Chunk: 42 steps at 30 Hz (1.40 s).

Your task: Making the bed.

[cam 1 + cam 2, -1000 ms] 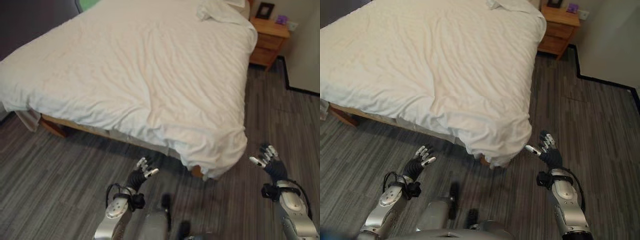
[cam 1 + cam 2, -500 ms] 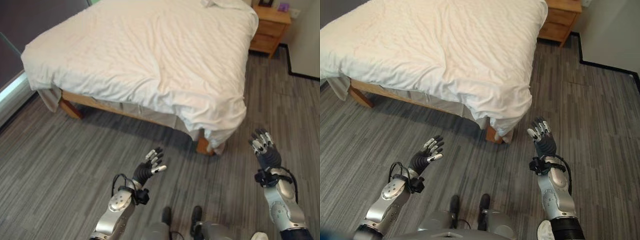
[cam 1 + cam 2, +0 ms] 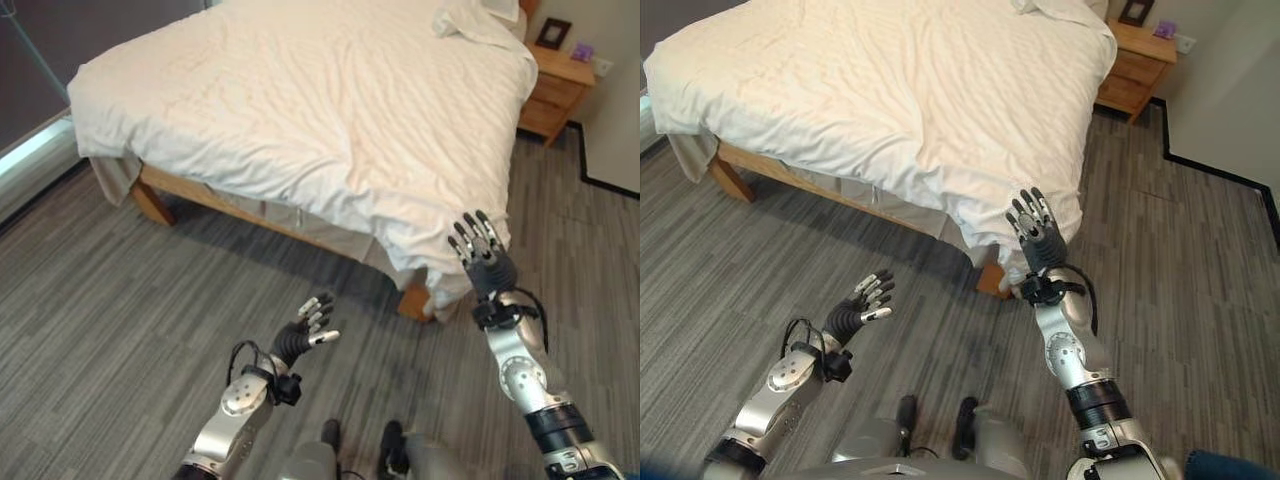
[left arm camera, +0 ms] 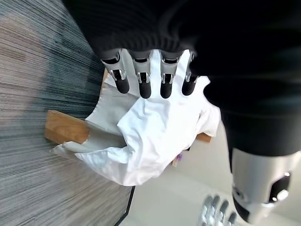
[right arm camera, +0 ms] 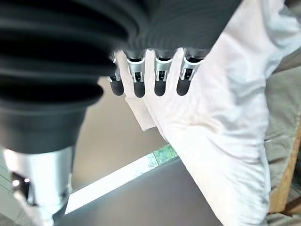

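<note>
A white duvet covers the wooden-framed bed, wrinkled, with its near right corner hanging down over the bed's leg. A pillow lies at the far end. My right hand is raised, open, with fingers straight, just in front of that hanging corner; I cannot tell whether it touches the cloth. My left hand hovers open over the floor, short of the bed's foot edge and holding nothing. In the right wrist view the fingers are spread before the white cloth.
A wooden nightstand with a small frame stands at the bed's far right. A pale wall with a dark skirting runs along the right. Grey striped floor lies between me and the bed. A window strip is on the left.
The view has shifted. My right hand has risen and moved in toward the duvet's hanging corner. My left hand stays low over the floor, much as before.
</note>
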Available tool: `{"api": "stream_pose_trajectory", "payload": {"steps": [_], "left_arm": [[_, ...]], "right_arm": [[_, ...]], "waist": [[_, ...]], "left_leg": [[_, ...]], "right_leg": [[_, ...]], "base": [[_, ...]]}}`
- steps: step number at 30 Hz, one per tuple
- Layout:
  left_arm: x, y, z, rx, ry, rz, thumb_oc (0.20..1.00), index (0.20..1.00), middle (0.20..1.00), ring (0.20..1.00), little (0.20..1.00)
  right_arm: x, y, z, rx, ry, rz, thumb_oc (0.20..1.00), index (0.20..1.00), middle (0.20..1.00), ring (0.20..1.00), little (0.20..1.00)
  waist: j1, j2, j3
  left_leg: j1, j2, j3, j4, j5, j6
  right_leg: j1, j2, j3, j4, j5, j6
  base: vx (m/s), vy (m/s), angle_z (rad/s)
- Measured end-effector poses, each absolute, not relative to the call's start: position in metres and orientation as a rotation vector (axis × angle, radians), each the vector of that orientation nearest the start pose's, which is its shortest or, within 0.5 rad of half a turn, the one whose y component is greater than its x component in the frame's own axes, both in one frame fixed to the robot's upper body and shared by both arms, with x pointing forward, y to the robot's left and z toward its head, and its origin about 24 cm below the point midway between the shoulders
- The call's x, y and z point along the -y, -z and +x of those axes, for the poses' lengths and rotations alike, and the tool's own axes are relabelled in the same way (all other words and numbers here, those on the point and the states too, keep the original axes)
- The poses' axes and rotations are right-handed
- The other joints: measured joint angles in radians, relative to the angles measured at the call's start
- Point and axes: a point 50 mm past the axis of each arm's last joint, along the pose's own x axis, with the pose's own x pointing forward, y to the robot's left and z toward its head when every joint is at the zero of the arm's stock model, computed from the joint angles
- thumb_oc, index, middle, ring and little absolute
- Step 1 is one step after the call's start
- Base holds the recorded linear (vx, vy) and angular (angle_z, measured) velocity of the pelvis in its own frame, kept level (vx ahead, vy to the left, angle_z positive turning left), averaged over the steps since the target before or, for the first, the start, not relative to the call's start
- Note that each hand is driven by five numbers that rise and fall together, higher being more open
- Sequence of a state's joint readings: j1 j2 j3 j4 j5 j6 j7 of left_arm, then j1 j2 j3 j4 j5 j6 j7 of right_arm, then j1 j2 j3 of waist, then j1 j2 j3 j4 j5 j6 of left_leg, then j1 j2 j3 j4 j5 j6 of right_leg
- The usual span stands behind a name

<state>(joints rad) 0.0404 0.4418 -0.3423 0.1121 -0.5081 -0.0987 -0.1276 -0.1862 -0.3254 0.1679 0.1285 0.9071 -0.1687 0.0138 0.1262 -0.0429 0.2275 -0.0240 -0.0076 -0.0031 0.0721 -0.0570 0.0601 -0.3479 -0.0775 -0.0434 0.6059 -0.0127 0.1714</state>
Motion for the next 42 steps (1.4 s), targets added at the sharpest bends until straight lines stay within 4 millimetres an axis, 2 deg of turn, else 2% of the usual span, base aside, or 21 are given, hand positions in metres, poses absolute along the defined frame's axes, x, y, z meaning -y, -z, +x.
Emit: {"api": "stream_pose_trajectory", "payload": {"steps": [1,2,3,4,5,6,8,9,11,12,14,15,19,23,27,30,34,35,37,40,42], "left_arm": [[-0.165,-0.005,0.228,-0.193,0.367,-0.069,1.000,1.000,1.000,1.000,1.000],[-0.168,-0.007,0.230,-0.188,0.361,-0.060,1.000,1.000,1.000,1.000,1.000],[-0.170,-0.008,0.231,-0.183,0.352,-0.059,1.000,1.000,1.000,1.000,1.000],[-0.173,-0.007,0.233,-0.189,0.343,-0.052,1.000,1.000,1.000,1.000,1.000],[-0.174,-0.006,0.237,-0.194,0.340,-0.041,1.000,1.000,1.000,1.000,1.000],[-0.174,-0.007,0.237,-0.191,0.340,-0.040,1.000,1.000,1.000,1.000,1.000],[-0.185,-0.002,0.226,-0.213,0.310,-0.035,1.000,1.000,1.000,1.000,1.000],[-0.189,0.005,0.216,-0.246,0.279,-0.053,1.000,1.000,1.000,1.000,1.000],[-0.185,0.006,0.211,-0.248,0.296,-0.066,1.000,1.000,1.000,1.000,1.000],[-0.183,0.006,0.211,-0.246,0.300,-0.076,1.000,1.000,1.000,1.000,1.000],[-0.178,0.002,0.214,-0.226,0.318,-0.080,1.000,1.000,1.000,1.000,1.000],[-0.177,0.002,0.214,-0.225,0.320,-0.082,1.000,1.000,1.000,1.000,1.000],[-0.173,0.002,0.215,-0.226,0.339,-0.096,1.000,1.000,1.000,1.000,1.000],[-0.173,0.002,0.214,-0.233,0.357,-0.114,1.000,1.000,1.000,1.000,1.000],[-0.173,0.004,0.211,-0.256,0.390,-0.090,1.000,1.000,1.000,1.000,1.000],[-0.171,0.004,0.211,-0.264,0.410,-0.101,1.000,1.000,1.000,1.000,1.000],[-0.170,0.006,0.209,-0.275,0.420,-0.110,1.000,1.000,1.000,1.000,1.000],[-0.166,0.006,0.209,-0.280,0.445,-0.103,1.000,1.000,1.000,1.000,1.000],[-0.165,0.005,0.211,-0.278,0.453,-0.101,1.000,1.000,1.000,1.000,1.000],[-0.162,0.006,0.209,-0.287,0.469,-0.097,1.000,1.000,1.000,1.000,1.000],[-0.160,0.005,0.210,-0.283,0.478,-0.097,1.000,1.000,1.000,1.000,1.000]], "right_arm": [[0.176,-0.075,0.286,0.128,-0.130,0.569,1.000,1.000,1.000,1.000,1.000],[0.181,-0.080,0.284,0.147,-0.137,0.559,1.000,1.000,1.000,1.000,1.000],[0.182,-0.080,0.284,0.150,-0.140,0.560,1.000,1.000,1.000,1.000,1.000],[0.184,-0.077,0.282,0.144,-0.129,0.561,1.000,1.000,1.000,1.000,1.000],[0.196,-0.068,0.273,0.125,-0.073,0.565,1.000,1.000,1.000,1.000,1.000],[0.203,-0.062,0.268,0.110,-0.036,0.573,1.000,1.000,1.000,1.000,1.000],[0.200,-0.058,0.267,0.096,-0.035,0.599,1.000,1.000,1.000,1.000,1.000],[0.202,-0.063,0.271,0.118,-0.032,0.623,1.000,1.000,1.000,1.000,1.000],[0.209,-0.071,0.276,0.155,-0.014,0.622,1.000,1.000,1.000,1.000,1.000],[0.215,-0.071,0.279,0.154,-0.001,0.604,0.200,0.200,0.200,0.200,0.200],[0.227,-0.073,0.285,0.155,0.050,0.610,0.200,0.200,0.200,0.200,0.200],[0.228,-0.075,0.288,0.170,0.058,0.626,0.200,0.200,0.200,0.200,0.200],[0.228,-0.084,0.297,0.211,0.066,0.713,0.200,0.200,0.200,0.200,0.200],[0.225,-0.080,0.303,0.221,0.081,0.780,0.200,0.200,0.200,0.200,0.200],[0.234,-0.065,0.320,0.140,0.176,0.767,0.200,0.200,0.200,0.200,0.200],[0.240,-0.074,0.334,0.145,0.220,0.786,0.200,0.200,0.200,0.200,0.200],[0.259,-0.098,0.358,0.149,0.282,0.721,0.200,0.200,0.200,0.200,0.200],[0.274,-0.114,0.366,0.160,0.342,0.702,0.200,0.200,0.200,0.200,0.200],[0.292,-0.146,0.371,0.237,0.361,0.664,0.200,0.200,0.200,0.200,0.200],[0.307,-0.183,0.376,0.315,0.379,0.644,0.200,0.200,0.200,0.200,0.200],[0.310,-0.198,0.378,0.344,0.387,0.646,0.200,0.200,0.200,0.200,0.200]], "waist": [[0.000,0.002,0.000],[-0.015,0.003,0.000],[-0.020,0.002,0.001],[-0.021,0.001,0.000],[-0.027,-0.004,-0.002],[-0.041,-0.018,-0.007],[-0.014,-0.073,-0.040],[0.009,-0.060,-0.053],[0.014,-0.040,-0.053],[0.009,-0.034,-0.055],[0.013,-0.034,-0.054],[0.012,-0.035,-0.052],[0.013,-0.036,-0.049],[0.016,-0.033,-0.047],[0.019,-0.028,-0.042],[0.017,-0.015,-0.028],[0.025,0.018,-0.005],[0.027,0.031,0.004],[0.050,0.058,0.022],[0.069,0.092,0.040],[0.069,0.105,0.047]], "left_leg": [[-0.001,-0.006,-0.013,0.000,-0.003,-0.006],[-0.008,-0.016,-0.056,0.000,0.002,-0.014],[-0.008,-0.021,-0.083,-0.001,0.012,-0.012],[-0.007,-0.021,-0.111,-0.006,0.013,-0.017],[-0.008,-0.026,-0.192,-0.016,0.019,-0.037],[-0.005,-0.036,-0.228,-0.024,0.023,-0.042],[0.022,-0.058,-0.232,-0.074,0.030,-0.051],[0.032,-0.043,-0.232,-0.078,0.018,-0.068],[0.018,-0.014,-0.240,-0.078,0.013,-0.083],[0.012,0.003,-0.257,-0.084,0.014,-0.096],[0.015,0.043,-0.261,-0.105,0.017,-0.117],[0.012,0.054,-0.261,-0.106,0.019,-0.127],[0.006,0.071,-0.252,-0.142,0.031,-0.148],[-0.025,0.068,-0.229,-0.139,0.038,-0.148],[-0.049,0.063,-0.201,-0.140,0.046,-0.148],[-0.060,0.066,-0.190,-0.141,0.049,-0.147],[-0.076,0.070,-0.189,-0.139,0.050,-0.148],[-0.090,0.068,-0.193,-0.140,0.053,-0.149],[-0.103,0.067,-0.199,-0.145,0.061,-0.152],[-0.115,0.070,-0.210,-0.144,0.062,-0.154],[-0.120,0.070,-0.220,-0.144,0.064,-0.156]], "right_leg": [[-0.002,-0.017,0.008,-0.023,-0.009,-0.004],[0.040,-0.058,0.067,-0.229,-0.009,-0.004],[0.073,-0.074,0.111,-0.375,-0.004,0.003],[0.093,-0.078,0.141,-0.458,0.003,0.003],[0.163,-0.066,0.193,-0.578,0.021,0.018],[0.192,-0.072,0.187,-0.597,0.046,0.012],[0.209,-0.084,0.124,-0.597,0.093,-0.020],[0.251,-0.067,0.102,-0.665,0.127,-0.023],[0.267,-0.044,0.076,-0.704,0.137,-0.036],[0.265,-0.028,0.061,-0.705,0.135,-0.039],[0.264,0.013,0.043,-0.705,0.132,-0.047],[0.261,0.019,0.038,-0.705,0.127,-0.058],[0.232,0.039,0.046,-0.708,0.130,-0.075],[0.192,0.037,0.067,-0.710,0.136,-0.085],[0.152,0.036,0.095,-0.709,0.158,-0.077],[0.135,0.037,0.107,-0.709,0.168,-0.082],[0.120,0.041,0.106,-0.710,0.172,-0.087],[0.107,0.039,0.103,-0.709,0.173,-0.087],[0.095,0.040,0.095,-0.705,0.180,-0.093],[0.089,0.042,0.085,-0.705,0.183,-0.095],[0.087,0.042,0.076,-0.705,0.183,-0.096]], "base": [[0.33,-0.204,0.64],[0.30,-0.221,0.78],[0.24,-0.242,0.93],[0.16,-0.209,1.28],[0.18,-0.246,1.63],[0.18,-0.205,1.67],[0.13,-0.224,0.51],[0.05,-0.213,0.00],[0.03,-0.180,0.16],[0.02,-0.106,0.27],[-0.01,-0.120,0.21],[-0.01,-0.122,0.03],[-0.02,-0.042,-0.08],[-0.07,-0.024,-0.17],[-0.04,-0.039,-0.21],[-0.04,-0.024,-0.12],[-0.03,-0.037,-0.01],[-0.02,-0.012,0.11],[-0.01,-0.019,0.10],[0.01,-0.016,0.09],[0.02,-0.029,0.15]]}}
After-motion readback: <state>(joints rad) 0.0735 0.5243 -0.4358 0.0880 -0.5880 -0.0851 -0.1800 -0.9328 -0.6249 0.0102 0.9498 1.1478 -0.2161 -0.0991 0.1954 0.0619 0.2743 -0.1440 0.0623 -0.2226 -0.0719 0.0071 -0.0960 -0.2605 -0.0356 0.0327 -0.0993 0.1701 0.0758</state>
